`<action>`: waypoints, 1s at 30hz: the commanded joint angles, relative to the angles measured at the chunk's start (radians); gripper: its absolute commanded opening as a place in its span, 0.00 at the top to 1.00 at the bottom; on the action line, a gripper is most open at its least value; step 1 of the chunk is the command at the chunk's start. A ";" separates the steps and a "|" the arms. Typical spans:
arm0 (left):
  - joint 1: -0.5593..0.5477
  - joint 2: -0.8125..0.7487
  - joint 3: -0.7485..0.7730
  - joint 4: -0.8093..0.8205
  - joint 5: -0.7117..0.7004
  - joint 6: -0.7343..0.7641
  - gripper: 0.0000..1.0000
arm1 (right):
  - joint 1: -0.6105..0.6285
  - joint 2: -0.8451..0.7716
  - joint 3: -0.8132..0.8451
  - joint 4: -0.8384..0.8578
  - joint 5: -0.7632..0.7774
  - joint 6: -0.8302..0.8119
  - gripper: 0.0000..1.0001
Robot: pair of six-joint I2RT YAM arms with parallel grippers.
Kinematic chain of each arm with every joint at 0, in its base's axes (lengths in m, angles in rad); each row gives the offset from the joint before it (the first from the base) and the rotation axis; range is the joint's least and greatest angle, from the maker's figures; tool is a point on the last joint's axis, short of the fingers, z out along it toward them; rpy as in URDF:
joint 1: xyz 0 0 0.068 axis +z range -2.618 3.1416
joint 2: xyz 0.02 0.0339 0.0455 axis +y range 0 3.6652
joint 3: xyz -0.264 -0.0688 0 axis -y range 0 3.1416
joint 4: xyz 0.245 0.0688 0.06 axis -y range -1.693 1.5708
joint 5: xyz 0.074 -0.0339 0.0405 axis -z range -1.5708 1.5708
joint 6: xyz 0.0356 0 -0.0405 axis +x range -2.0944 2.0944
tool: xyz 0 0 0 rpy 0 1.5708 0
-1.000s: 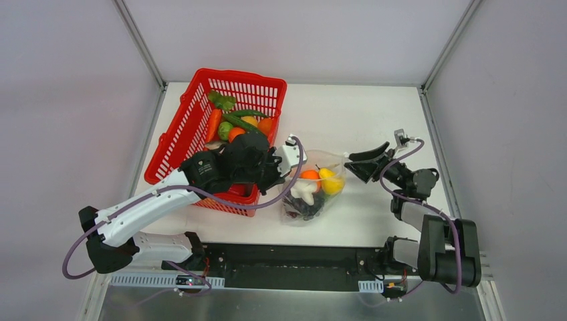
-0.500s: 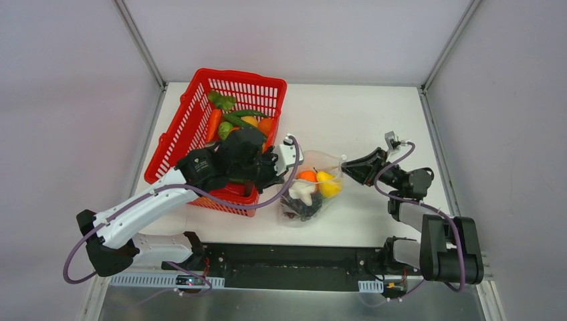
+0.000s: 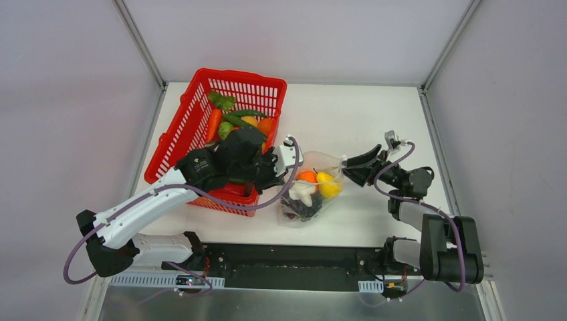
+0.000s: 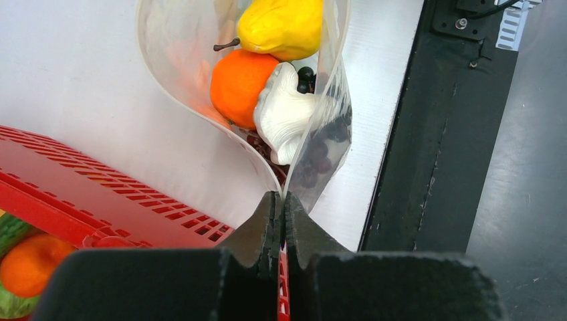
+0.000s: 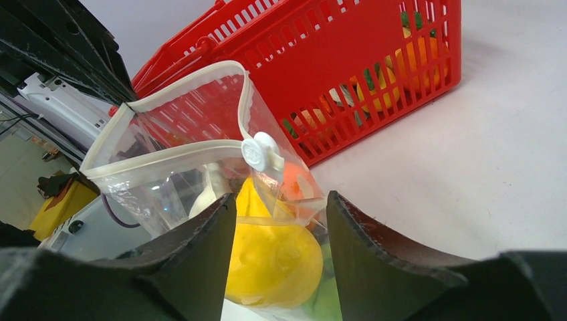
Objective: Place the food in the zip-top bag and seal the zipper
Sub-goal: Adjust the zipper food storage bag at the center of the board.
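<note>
The clear zip-top bag [image 3: 311, 188] lies on the table with its mouth open. It holds a yellow pear [image 4: 281, 27], an orange ball [image 4: 237, 80], white garlic [image 4: 284, 114] and dark grapes [image 4: 314, 160]. My left gripper [image 4: 281, 200] is shut on the edge of the bag's mouth at its left end [image 3: 281, 175]. My right gripper [image 3: 349, 167] is open at the bag's right end. In the right wrist view [image 5: 281, 207] the pear [image 5: 281, 261] shows between its fingers. The white-edged zipper strip [image 5: 167, 155] carries a round white slider [image 5: 259, 152] just beyond the fingertips.
The red mesh basket [image 3: 190, 130] stands left of the bag under my left arm. It holds a carrot, green pieces and orange fruit [image 3: 231, 124]. The black base rail [image 3: 287, 257] runs along the near edge. Walls enclose the table on three sides.
My right gripper has moved slightly left at the bag's right end. My left arm and the bag have shifted slightly left.
</note>
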 commanded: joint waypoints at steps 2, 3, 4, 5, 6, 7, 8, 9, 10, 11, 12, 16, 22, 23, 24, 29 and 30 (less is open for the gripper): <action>0.018 -0.023 -0.008 0.017 0.050 0.021 1.00 | 0.010 -0.016 0.041 0.226 -0.061 -0.041 0.45; 0.019 -0.024 -0.006 0.013 0.052 0.021 1.00 | 0.010 -0.024 0.041 0.221 -0.062 -0.051 0.45; 0.020 -0.026 -0.006 0.011 0.056 0.023 1.00 | 0.011 -0.025 0.044 0.213 -0.066 -0.059 0.45; 0.020 -0.030 -0.009 0.015 0.056 0.023 1.00 | 0.011 -0.020 0.049 0.210 -0.077 -0.064 0.45; 0.019 -0.032 -0.012 0.019 0.057 0.023 1.00 | 0.011 -0.005 0.056 0.210 -0.088 -0.068 0.45; 0.021 -0.033 -0.013 0.020 0.056 0.023 1.00 | 0.010 0.009 0.060 0.210 -0.094 -0.075 0.45; 0.022 -0.034 -0.011 0.018 0.058 0.023 1.00 | 0.012 0.021 0.064 0.214 -0.099 -0.085 0.45; 0.023 -0.035 -0.009 0.013 0.061 0.023 1.00 | 0.012 0.033 0.069 0.223 -0.099 -0.094 0.45; 0.023 -0.036 -0.005 0.007 0.064 0.022 1.00 | 0.012 0.041 0.075 0.225 -0.096 -0.102 0.45; 0.023 -0.036 -0.005 0.003 0.066 0.022 1.00 | 0.012 0.046 0.086 0.226 -0.102 -0.104 0.45; 0.024 -0.037 -0.008 0.003 0.067 0.025 1.00 | 0.016 0.049 0.101 0.226 -0.117 -0.104 0.45; 0.026 -0.032 -0.006 0.003 0.074 0.032 1.00 | 0.021 0.049 0.129 0.226 -0.167 -0.126 0.35; 0.031 -0.026 0.000 0.002 0.078 0.034 1.00 | 0.022 0.064 0.144 0.226 -0.228 -0.146 0.36; 0.031 -0.027 0.001 0.003 0.080 0.035 1.00 | 0.024 0.063 0.137 0.225 -0.227 -0.155 0.37; 0.031 -0.028 0.001 0.005 0.083 0.035 1.00 | 0.024 0.062 0.128 0.225 -0.218 -0.164 0.39; 0.033 -0.030 -0.001 0.004 0.093 0.036 1.00 | 0.032 0.074 0.120 0.226 -0.179 -0.184 0.57; 0.033 -0.031 -0.002 0.004 0.094 0.035 1.00 | 0.035 0.072 0.119 0.226 -0.172 -0.185 0.61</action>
